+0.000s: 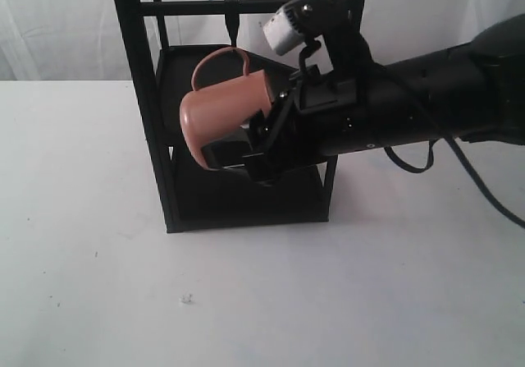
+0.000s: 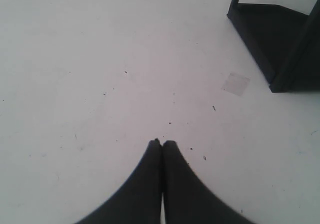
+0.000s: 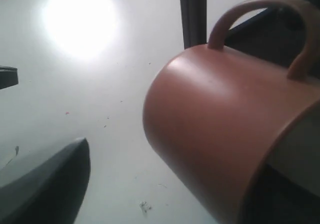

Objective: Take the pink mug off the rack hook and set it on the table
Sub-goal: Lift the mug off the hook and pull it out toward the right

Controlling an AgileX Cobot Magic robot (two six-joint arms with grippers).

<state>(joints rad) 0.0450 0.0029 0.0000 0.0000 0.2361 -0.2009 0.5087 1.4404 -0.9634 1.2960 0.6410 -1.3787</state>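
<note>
Three views, itemised.

Exterior view.
- Item 1: salmon-pink cylindrical ceramic mug [image 1: 225, 121], held clear of the tabletop, in front of the upper shelf of a tall black metal frame rack [image 1: 152, 137].
  - Long axis near level, slightly tilted. The closed base points to the view's left and a little down; the mouth faces right, into the right gripper [image 1: 242, 149].
  - Thin loop handle [image 1: 215, 57] uppermost. Its top sits just under the lower end of a short black metal hook [image 1: 232, 26] hanging from the rack's crossbar. Whether it touches or is hooked on cannot be told.
- Item 2: right gripper, on a thick black arm [image 1: 426, 88] reaching in from the right. One dark finger runs along the mug's underside. Whether the jaws are clamped on the mug cannot be told.
- Item 3: broad matte white tabletop [image 1: 90, 268], with the rack standing on it.

Left wrist view.
- Left gripper [image 2: 161, 143]: both dark fingertips pressed together, above the speckled tabletop [image 2: 75, 58].
- A lower corner of the rack [image 2: 280, 63] stands near.
- A small pale square patch [image 2: 235, 83] lies on the tabletop just beside that corner.

Right wrist view.
- Mug [image 3: 220, 129] on its side, fills much of the frame. The base end is farther from the camera; the cream-white inside shows at the near rim.
- Handle [image 3: 260, 8] arches beside a black rack post [image 3: 192, 13].
- One dark finger [image 3: 50, 184] stands apart from the mug, with a strip of tabletop [image 3: 115, 114] showing between them. The second finger is not clearly seen.
</note>
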